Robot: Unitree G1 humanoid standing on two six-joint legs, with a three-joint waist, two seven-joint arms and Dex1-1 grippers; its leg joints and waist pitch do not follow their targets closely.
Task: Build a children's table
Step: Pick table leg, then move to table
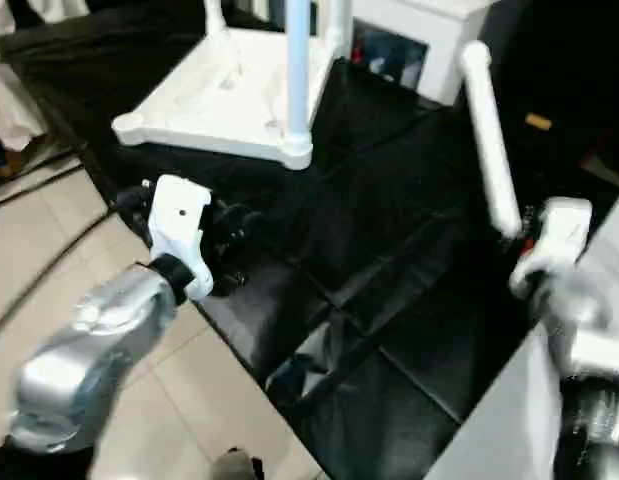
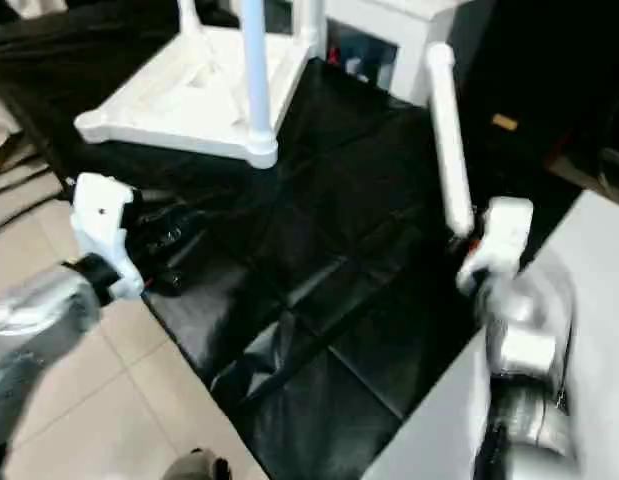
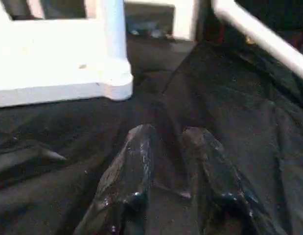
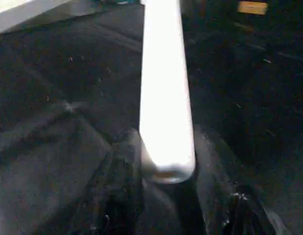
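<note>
The upturned white table top [image 1: 224, 95] sits at twelve o'clock on black cloth [image 1: 369, 290], its fitted legs cut off above — one leg [image 1: 298, 70] looks bluish. The right gripper [image 4: 166, 161] pinches a loose white leg [image 1: 489, 140] at three o'clock. The left gripper [image 3: 163, 161], empty, has its fingers slightly parted. Pale floor tiles [image 1: 49, 230] lie at nine o'clock.

Table top [image 1: 224, 95]: smooth white plastic, slightly glossy.
Loose leg [image 1: 492, 140]: smooth white plastic, with a soft sheen.
Cloth [image 1: 389, 260]: black fabric, slightly shiny and creased.
Floor [image 1: 49, 230]: pale tiles, smooth and faintly shiny.
Forearms [image 1: 84, 360]: silver, brushed-metal look.
Left claw [image 3: 166, 142]: fingers [image 3: 127, 171] of glossy black plastic.
Wrist housings [image 1: 179, 225]: smooth white plastic.
</note>
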